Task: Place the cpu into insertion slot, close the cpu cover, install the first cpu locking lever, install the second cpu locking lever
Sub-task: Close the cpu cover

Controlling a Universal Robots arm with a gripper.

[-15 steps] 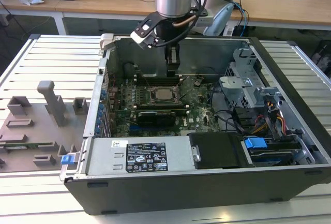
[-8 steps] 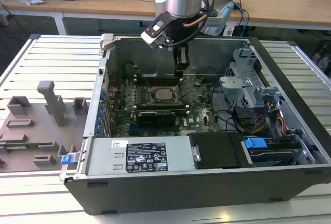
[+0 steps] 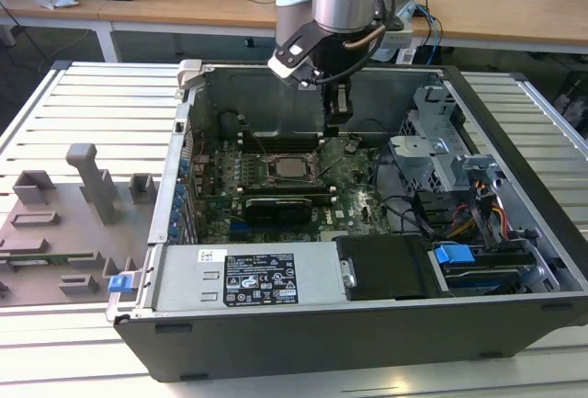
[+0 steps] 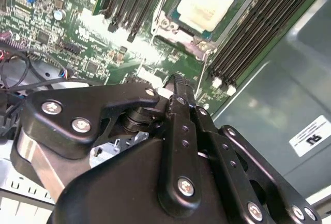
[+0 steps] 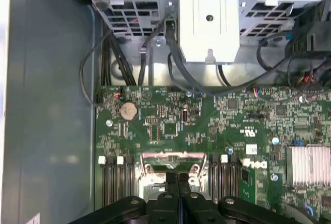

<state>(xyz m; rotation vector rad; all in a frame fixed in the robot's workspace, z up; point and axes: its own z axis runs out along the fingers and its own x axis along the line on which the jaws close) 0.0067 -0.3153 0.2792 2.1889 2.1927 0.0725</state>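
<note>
The cpu (image 3: 292, 168) lies with its silvery top up in the insertion slot (image 3: 266, 177) on the green motherboard inside the open computer case. The cpu cover (image 4: 178, 31) lies flat as a metal frame around the cpu (image 4: 207, 1). How the locking levers stand I cannot tell. My gripper (image 3: 336, 122) hangs just above the board, behind the slot and slightly to the exterior view's right. Its black fingers (image 5: 182, 182) are pressed together, shut with nothing between them, and their tips (image 4: 178, 81) point at the board near the edge of the cover (image 5: 168, 158).
Black memory slots (image 4: 258, 32) flank the socket on both sides. A long black card (image 3: 276, 207) lies in front of it. The drive cage (image 3: 441, 154) with cables and the power supply (image 3: 248, 278) crowd the case. A grey fixture plate (image 3: 64, 223) sits on the table at the exterior view's left.
</note>
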